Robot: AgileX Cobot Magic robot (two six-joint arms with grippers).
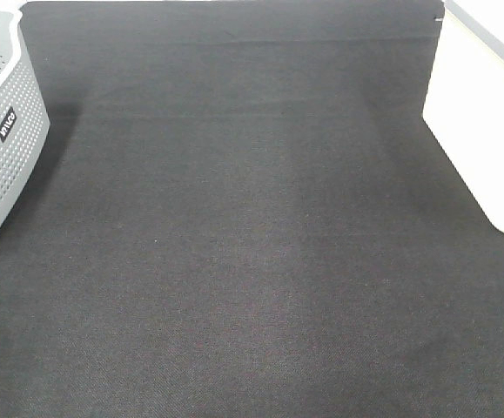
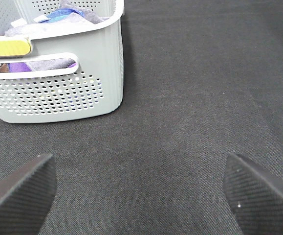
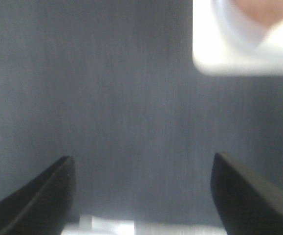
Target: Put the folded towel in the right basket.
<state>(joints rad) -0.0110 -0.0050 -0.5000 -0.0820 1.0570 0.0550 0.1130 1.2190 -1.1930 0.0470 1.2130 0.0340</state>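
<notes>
A white smooth basket [image 1: 482,131] stands at the right edge of the black table; it also shows blurred in the right wrist view [image 3: 244,39], with something pinkish inside. A grey perforated basket [image 1: 3,131] stands at the left edge; the left wrist view shows it [image 2: 58,93] holding purple, blue and grey cloths [image 2: 68,14]. No folded towel lies on the table. My left gripper [image 2: 141,196] is open and empty over bare mat, short of the grey basket. My right gripper [image 3: 141,196] is open and empty, short of the white basket. Neither gripper shows in the high view.
A black woven mat [image 1: 243,235] covers the table between the two baskets. A yellow label [image 2: 7,47] sits on the grey basket's rim above its handle slot.
</notes>
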